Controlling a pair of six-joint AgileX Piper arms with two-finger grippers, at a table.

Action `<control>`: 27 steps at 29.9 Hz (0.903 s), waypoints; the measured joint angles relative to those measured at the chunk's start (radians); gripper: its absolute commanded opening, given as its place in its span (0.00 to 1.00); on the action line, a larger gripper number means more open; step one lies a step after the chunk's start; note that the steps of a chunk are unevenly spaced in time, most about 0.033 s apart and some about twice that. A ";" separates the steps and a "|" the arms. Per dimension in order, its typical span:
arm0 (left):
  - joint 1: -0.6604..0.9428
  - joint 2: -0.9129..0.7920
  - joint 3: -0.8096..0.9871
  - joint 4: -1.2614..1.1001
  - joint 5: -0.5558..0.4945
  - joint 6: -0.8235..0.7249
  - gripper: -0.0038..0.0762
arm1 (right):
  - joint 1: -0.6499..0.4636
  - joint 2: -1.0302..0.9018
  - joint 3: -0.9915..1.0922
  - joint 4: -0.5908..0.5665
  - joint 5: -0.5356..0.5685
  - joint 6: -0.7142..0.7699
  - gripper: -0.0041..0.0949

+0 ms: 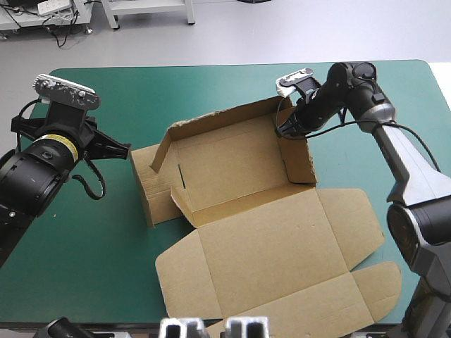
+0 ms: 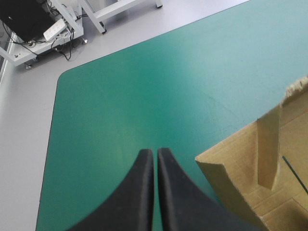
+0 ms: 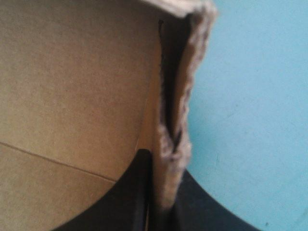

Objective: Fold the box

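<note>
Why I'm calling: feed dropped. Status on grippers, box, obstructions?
Left gripper shut, beside the box. Right gripper shut on its far right wall. Walls partly up, lid flat. No obstruction seen.

Bright, even overhead light fills the counter (image 1: 211,91), and the box (image 1: 268,239) casts only soft, narrow shadows beside its raised walls. A pale sheen crosses the teal-green cover (image 2: 144,96) in the left wrist view. In the right wrist view the box's inner wall lies shaded.
</note>
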 measured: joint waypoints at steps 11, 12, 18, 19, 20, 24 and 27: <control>0.000 0.000 -0.001 -0.009 0.016 -0.004 0.06 | 0.003 -0.050 -0.214 0.012 0.053 0.063 0.68; 0.000 0.000 -0.001 -0.013 0.016 -0.004 0.06 | 0.003 -0.066 -0.215 0.012 0.054 0.069 0.68; 0.000 0.000 -0.001 -0.021 0.017 -0.004 0.06 | 0.003 -0.115 -0.219 0.013 0.054 0.084 0.68; 0.000 0.000 -0.001 -0.021 0.017 -0.004 0.06 | 0.003 -0.115 -0.219 0.013 0.055 0.085 0.68; 0.000 0.000 -0.001 -0.022 0.017 -0.004 0.06 | 0.003 -0.115 -0.220 0.013 0.055 0.085 0.68; 0.000 0.000 -0.001 -0.033 0.018 -0.004 0.06 | 0.003 -0.084 -0.220 0.011 0.055 0.085 0.68; 0.000 0.000 -0.001 -0.055 0.019 -0.004 0.06 | 0.003 -0.029 -0.220 0.011 0.055 0.087 0.65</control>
